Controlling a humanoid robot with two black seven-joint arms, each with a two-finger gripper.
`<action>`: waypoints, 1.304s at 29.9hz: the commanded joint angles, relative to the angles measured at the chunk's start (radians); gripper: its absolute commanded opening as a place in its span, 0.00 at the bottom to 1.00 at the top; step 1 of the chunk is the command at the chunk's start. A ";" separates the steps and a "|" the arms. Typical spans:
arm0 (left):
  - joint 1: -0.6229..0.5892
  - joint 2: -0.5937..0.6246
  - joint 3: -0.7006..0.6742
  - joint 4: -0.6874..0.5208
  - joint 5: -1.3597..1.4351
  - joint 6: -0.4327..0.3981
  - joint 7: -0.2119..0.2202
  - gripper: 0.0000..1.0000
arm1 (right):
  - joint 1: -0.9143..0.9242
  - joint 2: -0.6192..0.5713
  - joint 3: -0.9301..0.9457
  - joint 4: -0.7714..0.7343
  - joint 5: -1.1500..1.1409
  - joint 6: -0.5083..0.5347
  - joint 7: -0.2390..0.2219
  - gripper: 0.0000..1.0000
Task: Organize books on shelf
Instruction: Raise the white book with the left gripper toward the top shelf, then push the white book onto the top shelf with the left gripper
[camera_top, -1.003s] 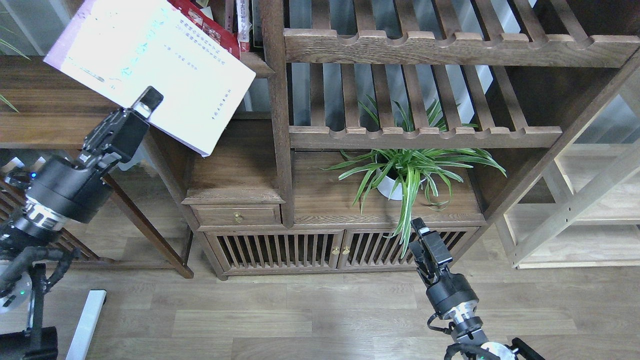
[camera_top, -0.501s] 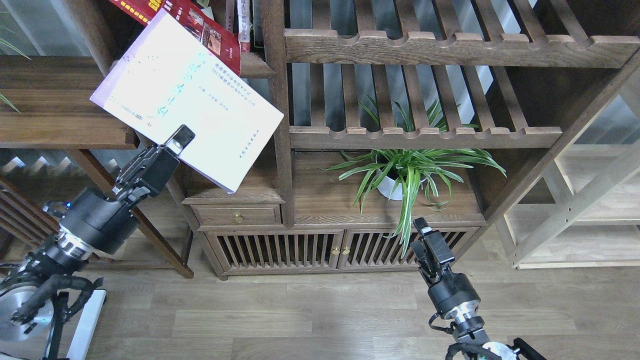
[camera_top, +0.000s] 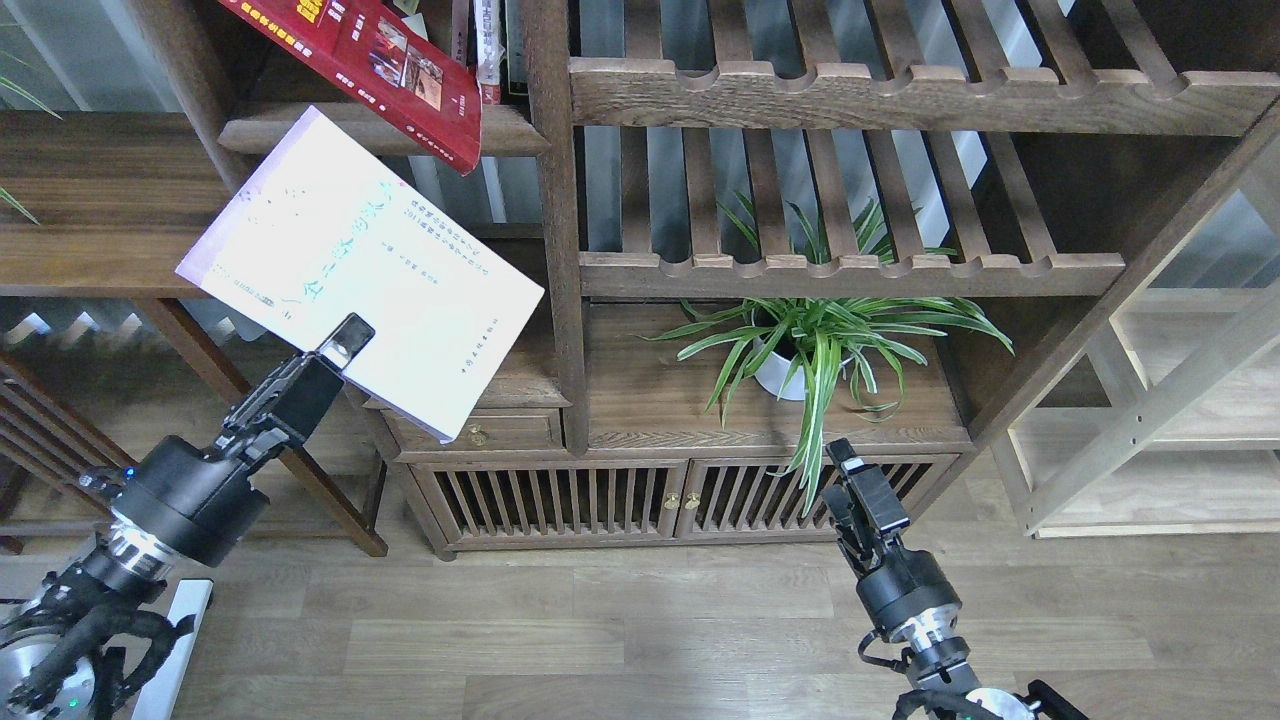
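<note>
My left gripper (camera_top: 340, 350) is shut on the lower edge of the white book (camera_top: 360, 270), whose pale cover with dark Chinese characters faces me. I hold it tilted in the air in front of the bookcase, below the shelf (camera_top: 380, 128). The dark red book (camera_top: 370, 60) lies slanted on that dark brown shelf, its corner hanging over the front edge. Spines of other books (camera_top: 487, 50) stand behind it. My right gripper (camera_top: 850, 480) hangs low in front of the cabinet doors, holding nothing; its fingers are hard to tell apart.
A potted spider plant (camera_top: 815, 345) sits on the cabinet top under slatted shelves (camera_top: 850, 270). A small drawer (camera_top: 475, 432) and slatted cabinet doors (camera_top: 680, 498) are below. A dark wooden table (camera_top: 100, 220) stands at left, a light wooden frame (camera_top: 1150, 420) at right.
My left arm has lowered and pulled back, carrying the white book down from the shelf level to in front of the drawer. The red book now shows more. The right arm has barely moved.
</note>
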 joint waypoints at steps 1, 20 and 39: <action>0.000 0.000 0.001 0.001 -0.002 0.000 0.000 0.01 | -0.003 -0.003 0.001 0.002 0.000 0.000 0.001 1.00; -0.069 0.000 0.060 -0.003 -0.006 0.000 0.000 0.01 | -0.018 -0.005 0.000 0.004 0.000 0.000 0.000 1.00; -0.152 0.152 -0.080 0.120 -0.241 0.000 0.000 0.01 | -0.017 -0.005 0.021 0.004 0.000 0.000 -0.002 1.00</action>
